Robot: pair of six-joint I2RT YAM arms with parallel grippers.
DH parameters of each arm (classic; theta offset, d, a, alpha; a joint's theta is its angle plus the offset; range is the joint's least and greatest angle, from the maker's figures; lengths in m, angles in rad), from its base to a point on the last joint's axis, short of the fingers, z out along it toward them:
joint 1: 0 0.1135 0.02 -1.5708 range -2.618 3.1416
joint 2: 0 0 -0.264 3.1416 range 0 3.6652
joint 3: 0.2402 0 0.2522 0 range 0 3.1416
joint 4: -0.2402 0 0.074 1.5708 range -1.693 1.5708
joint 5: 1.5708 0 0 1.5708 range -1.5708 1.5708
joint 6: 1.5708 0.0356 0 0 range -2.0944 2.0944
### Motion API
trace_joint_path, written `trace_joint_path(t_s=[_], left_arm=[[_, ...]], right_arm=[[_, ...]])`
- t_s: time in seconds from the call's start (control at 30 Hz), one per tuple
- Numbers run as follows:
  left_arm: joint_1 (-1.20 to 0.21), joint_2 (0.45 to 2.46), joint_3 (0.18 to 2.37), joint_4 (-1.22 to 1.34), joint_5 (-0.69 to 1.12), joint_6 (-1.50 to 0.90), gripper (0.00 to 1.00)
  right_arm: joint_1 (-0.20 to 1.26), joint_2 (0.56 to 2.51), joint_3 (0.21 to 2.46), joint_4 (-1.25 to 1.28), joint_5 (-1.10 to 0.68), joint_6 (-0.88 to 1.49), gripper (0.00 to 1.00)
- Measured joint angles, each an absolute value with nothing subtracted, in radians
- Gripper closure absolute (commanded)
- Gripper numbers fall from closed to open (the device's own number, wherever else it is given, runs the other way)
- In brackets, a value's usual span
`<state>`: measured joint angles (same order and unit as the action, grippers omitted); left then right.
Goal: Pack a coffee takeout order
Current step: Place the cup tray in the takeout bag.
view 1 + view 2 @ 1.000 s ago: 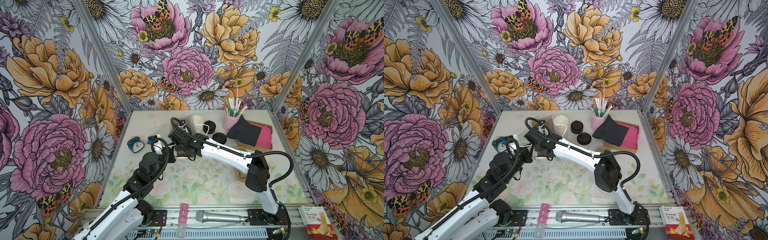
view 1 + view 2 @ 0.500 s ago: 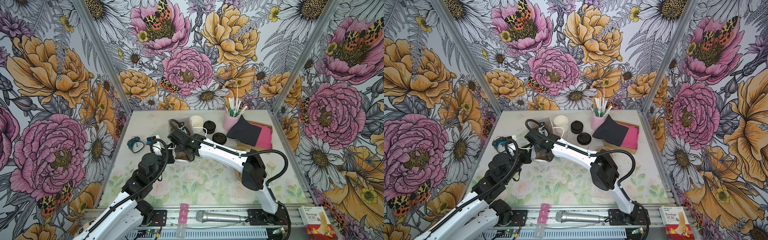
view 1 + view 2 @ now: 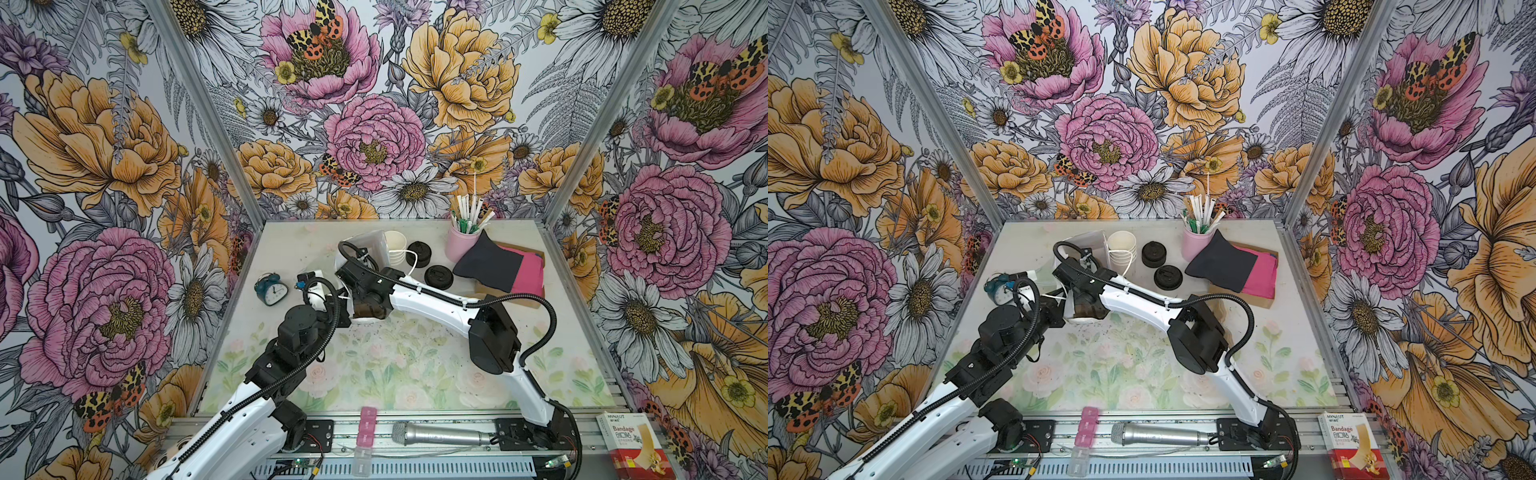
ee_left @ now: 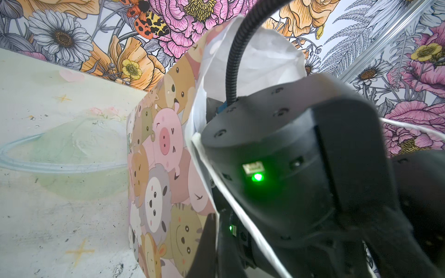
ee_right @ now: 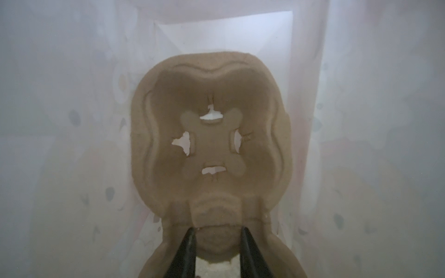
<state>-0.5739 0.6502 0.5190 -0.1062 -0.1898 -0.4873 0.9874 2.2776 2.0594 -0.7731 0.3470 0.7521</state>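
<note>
**Right gripper in the bag, order items apart at the far edge**

The white paper cups (image 3: 395,245) stand stacked by the worktop's far edge. A black domed lid (image 3: 419,253) sits just beside them, with a second lid (image 3: 438,276) a little nearer. The black napkin (image 3: 488,264) lies towards the far right corner. All are apart from both grippers.

The right arm stretches low across the worktop. The right gripper (image 5: 218,231) is inside the cartoon-animal paper bag (image 4: 163,168), jaws partly closed on a raised rib of the brown pulp cup carrier (image 5: 212,144). The left gripper (image 3: 341,299) sits closed at the bag's rim; what it pinches cannot be told.

Only the right wrist view shows the carrier's face and the bag's floor. Both top views show just a brown patch.
</note>
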Motion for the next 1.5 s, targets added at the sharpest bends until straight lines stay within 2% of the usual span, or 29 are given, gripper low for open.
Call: trace_joint_path(t_s=[0.5,0.57,0.7,0.97,1.13,1.5], left_arm=[[-0.574,0.663,0.519,-0.107,-0.191,-0.479,1.0],[-0.574,0.664,0.519,-0.107,-0.191,-0.479,1.0],[-0.574,0.664,0.519,-0.106,-0.193,-0.475,1.0],[-0.574,0.66,0.519,-0.107,-0.194,-0.471,1.0],[-0.574,0.648,0.52,-0.109,-0.196,-0.471,1.0],[-0.573,0.627,0.529,-0.129,-0.224,-0.468,1.0]], right_arm=[[0.971,2.331,2.099,-0.767,0.291,0.751,0.66],[0.97,2.336,2.103,-0.765,0.285,0.749,0.57],[0.965,2.346,2.113,-0.765,0.257,0.748,0.46],[0.958,2.34,2.13,-0.769,0.239,0.731,0.16],[0.959,2.301,2.129,-0.798,0.262,0.711,0.05],[0.985,2.19,2.129,-0.807,0.317,0.694,0.04]])
